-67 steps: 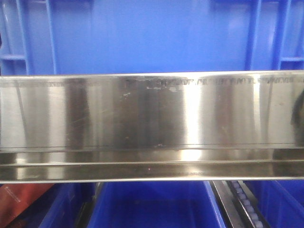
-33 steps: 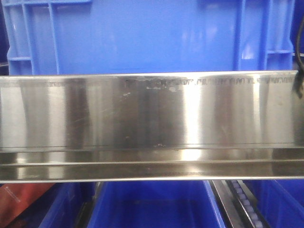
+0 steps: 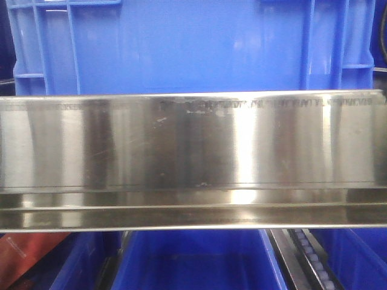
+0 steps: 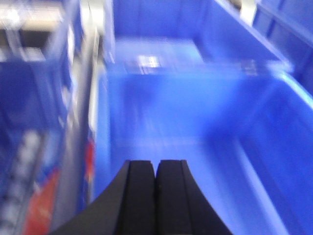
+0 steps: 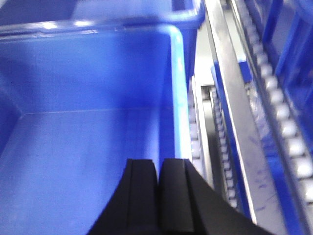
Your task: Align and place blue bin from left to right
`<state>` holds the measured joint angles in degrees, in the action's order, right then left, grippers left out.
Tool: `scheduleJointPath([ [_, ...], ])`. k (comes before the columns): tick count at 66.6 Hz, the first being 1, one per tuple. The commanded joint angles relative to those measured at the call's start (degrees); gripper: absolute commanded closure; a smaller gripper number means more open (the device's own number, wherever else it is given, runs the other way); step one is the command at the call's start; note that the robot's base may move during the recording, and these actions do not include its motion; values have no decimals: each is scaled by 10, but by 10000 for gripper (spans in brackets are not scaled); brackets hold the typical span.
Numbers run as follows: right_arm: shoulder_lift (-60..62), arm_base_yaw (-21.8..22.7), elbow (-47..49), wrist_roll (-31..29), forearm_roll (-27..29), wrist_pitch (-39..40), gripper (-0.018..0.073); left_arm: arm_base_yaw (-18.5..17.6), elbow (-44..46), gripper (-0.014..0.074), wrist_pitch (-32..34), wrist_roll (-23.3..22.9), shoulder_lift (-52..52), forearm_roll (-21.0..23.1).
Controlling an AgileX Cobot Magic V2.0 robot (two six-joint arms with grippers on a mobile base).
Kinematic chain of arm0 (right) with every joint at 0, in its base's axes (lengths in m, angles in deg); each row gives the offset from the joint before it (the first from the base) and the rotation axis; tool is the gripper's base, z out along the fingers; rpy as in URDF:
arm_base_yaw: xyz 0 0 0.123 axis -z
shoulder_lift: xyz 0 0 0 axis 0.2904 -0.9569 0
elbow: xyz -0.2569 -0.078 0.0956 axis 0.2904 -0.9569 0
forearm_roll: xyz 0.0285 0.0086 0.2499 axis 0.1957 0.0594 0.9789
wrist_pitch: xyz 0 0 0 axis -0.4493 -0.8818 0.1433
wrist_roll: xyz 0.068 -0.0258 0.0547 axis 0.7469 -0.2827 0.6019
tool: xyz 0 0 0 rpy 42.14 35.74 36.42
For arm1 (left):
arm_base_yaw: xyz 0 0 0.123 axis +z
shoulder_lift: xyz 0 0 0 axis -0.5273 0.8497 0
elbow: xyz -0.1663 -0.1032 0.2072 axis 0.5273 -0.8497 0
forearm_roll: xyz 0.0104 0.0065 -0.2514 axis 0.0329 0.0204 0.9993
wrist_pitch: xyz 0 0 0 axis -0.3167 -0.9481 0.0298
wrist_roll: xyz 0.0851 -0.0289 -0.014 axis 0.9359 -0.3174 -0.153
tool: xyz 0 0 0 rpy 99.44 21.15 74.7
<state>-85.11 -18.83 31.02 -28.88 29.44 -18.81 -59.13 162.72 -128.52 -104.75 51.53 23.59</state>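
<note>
The blue bin [image 3: 187, 45] fills the top of the front view, its wall rising behind the steel rail [image 3: 193, 145] of the rack, ribs showing near both corners. By the look of it, the bin already sits in its place on the rack, with neither gripper carrying it. The left wrist view is blurred, bin interior below. The left gripper [image 4: 156, 196] has its black pads pressed together, nothing visible between them. The right gripper [image 5: 160, 196] looks likewise closed, hovering over the bin's right wall, clamping nothing I can see.
</note>
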Motion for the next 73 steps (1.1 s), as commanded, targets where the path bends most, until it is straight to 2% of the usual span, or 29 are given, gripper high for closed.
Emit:
scheduleJointPath([
  [1,17,0,5,-13,-9,2,637,-4,5,707,5,1,-16,5],
  [7,35,-4,3,-20,-9,-12,637,-4,3,707,-21,1,-34,55],
  [11,51,-4,-6,-21,-9,-8,638,-4,-14,707,-28,2,-49,58],
  [20,100,-4,-59,-21,-11,44,638,-3,-107,707,49,-2,-105,61],
  [29,163,-4,-152,-21,-18,103,638,-4,-190,707,107,-4,-165,72],
  [51,348,-4,-401,-22,-21,337,638,-4,-372,707,278,-4,-310,71],
  [65,460,-4,-564,-74,-32,471,638,-4,-489,707,359,-4,-395,71],
  [73,521,-4,-647,-87,-43,522,638,-4,-556,707,412,-4,-445,70],
])
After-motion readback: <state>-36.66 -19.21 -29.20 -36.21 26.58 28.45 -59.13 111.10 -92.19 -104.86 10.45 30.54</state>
